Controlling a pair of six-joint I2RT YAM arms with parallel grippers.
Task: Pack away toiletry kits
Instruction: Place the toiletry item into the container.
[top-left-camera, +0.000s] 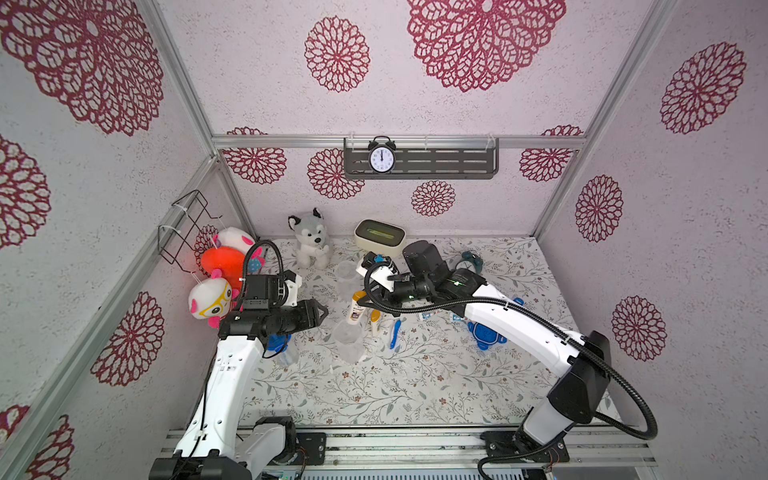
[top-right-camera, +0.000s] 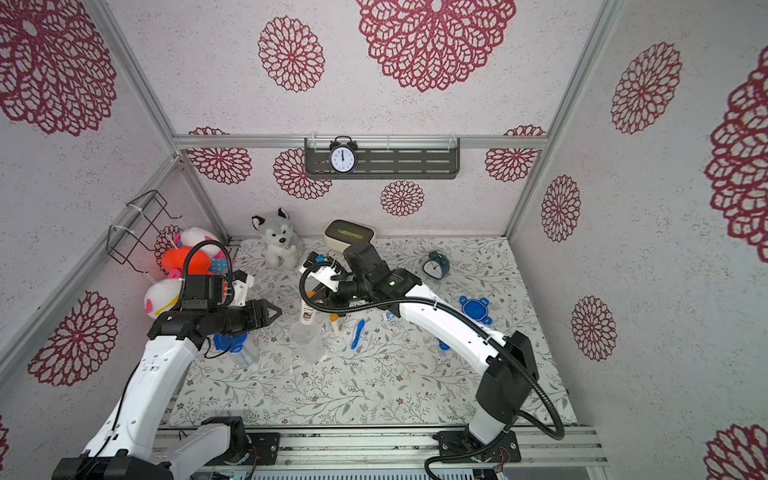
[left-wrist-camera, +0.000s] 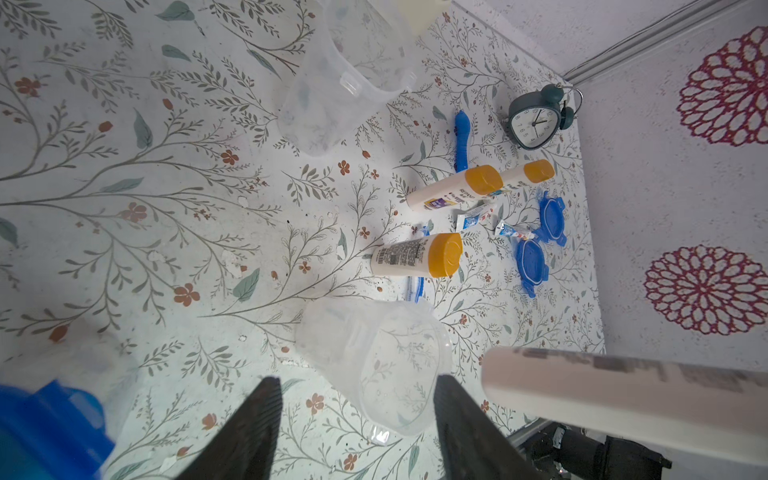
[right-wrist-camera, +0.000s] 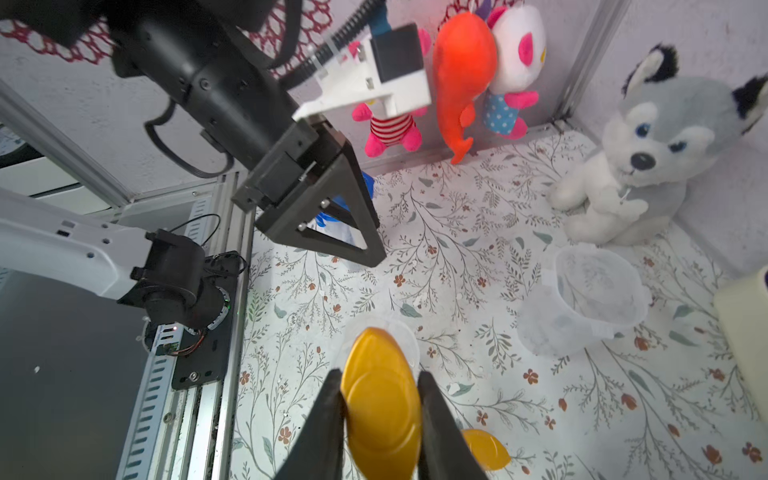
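— At mid-desk (top-left-camera: 415, 386), what is being gripped by the right end effector (right-wrist-camera: 379, 382)?
— A bottle (top-left-camera: 356, 307) is being clamped by its orange cap, both fingers (right-wrist-camera: 322, 419) being pressed against the cap's sides.
— Where is it being held?
— It is being hung cap-up over the mouth of an upright cup (top-left-camera: 348, 338); whether its base is being dipped inside cannot be told.
— And the left end effector (left-wrist-camera: 357, 380)?
— It is being held released, jaws part open, just beside that cup, with nothing being gripped. In the left wrist view the cup is being framed between the spread fingertips; whether it is being touched cannot be told.
— What is being left on the desk?
— Three other bottles (left-wrist-camera: 415, 255) are being left standing upright beyond the cup, with a toothbrush (left-wrist-camera: 461, 141), two tubes (left-wrist-camera: 473, 218) and two lids (left-wrist-camera: 532, 262) near them and a teal clock (left-wrist-camera: 536, 120) farther off. A second cup (right-wrist-camera: 590, 299) is being left near the husky (right-wrist-camera: 631, 166), and a lidded cup (top-right-camera: 235, 347) is being partly hidden under the left arm.
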